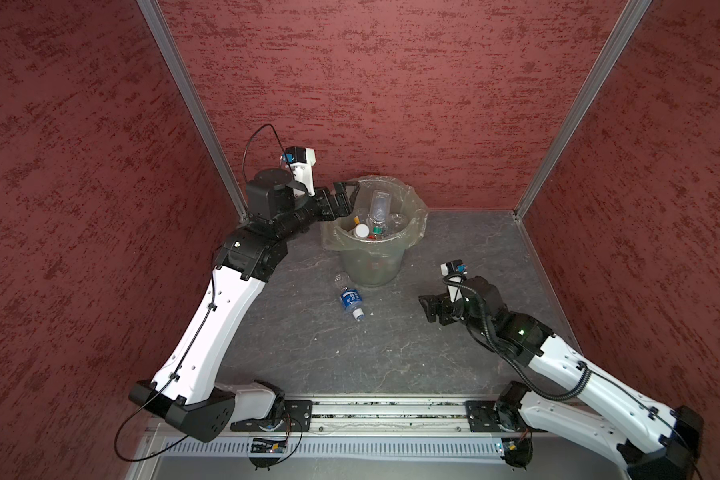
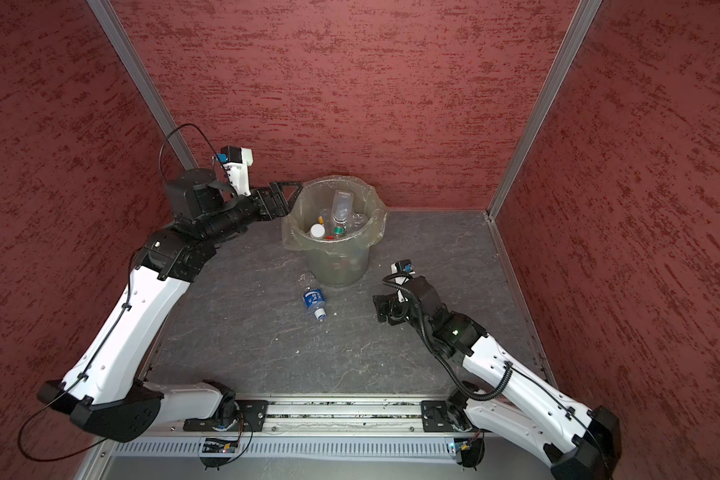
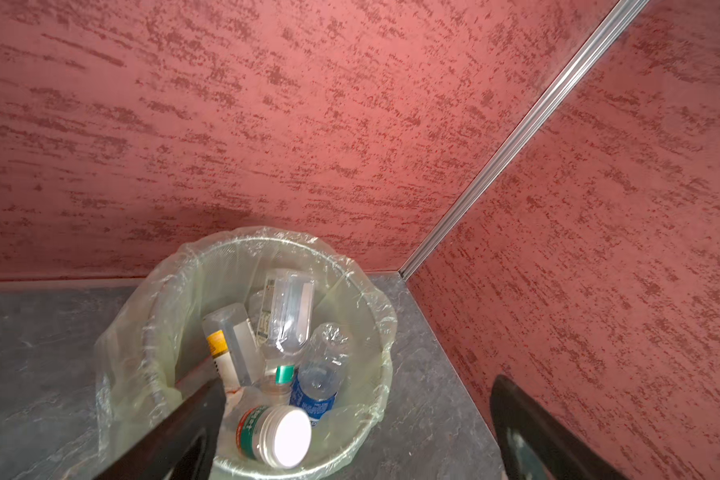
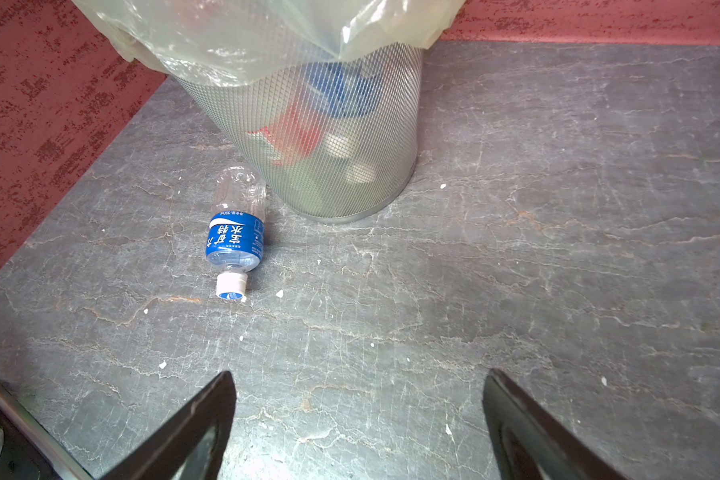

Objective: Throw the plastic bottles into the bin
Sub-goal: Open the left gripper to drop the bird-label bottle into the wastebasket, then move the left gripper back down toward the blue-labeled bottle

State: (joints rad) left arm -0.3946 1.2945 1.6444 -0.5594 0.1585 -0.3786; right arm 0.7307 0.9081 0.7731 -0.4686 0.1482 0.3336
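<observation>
The plastic bottles (image 3: 285,316) lie mostly inside the bin (image 1: 371,270), a round mesh basket lined with a clear crinkled bag folded over its rim, standing near the back wall (image 1: 391,83) of the grey slate table (image 1: 391,353). The left wrist view looks down into it: a large clear bottle stands neck down in the middle, a bottle with a yellow label (image 3: 223,345) leans beside it, a crumpled bottle with a blue label (image 3: 314,390) sits on its other side, and a white-capped container with a green label (image 3: 277,432) lies nearest the camera. Through the mesh, the right wrist view shows more blue, red and white shapes lower down, too blurred to tell apart.

One blue-labelled bottle (image 4: 235,237) is outside the bin – it lies on its side on the table just beside the bin's foot, its white cap pointing away from the bin toward the front. Whether its clear base touches the mesh cannot be told.

The left gripper (image 1: 352,199) hangs at the left edge of the bin's rim, its fingers spread wide with nothing between them. The right gripper (image 1: 427,309) sits low over the table to the right of the lying bottle, well apart from it and facing it – its fingers are also spread wide and empty.
</observation>
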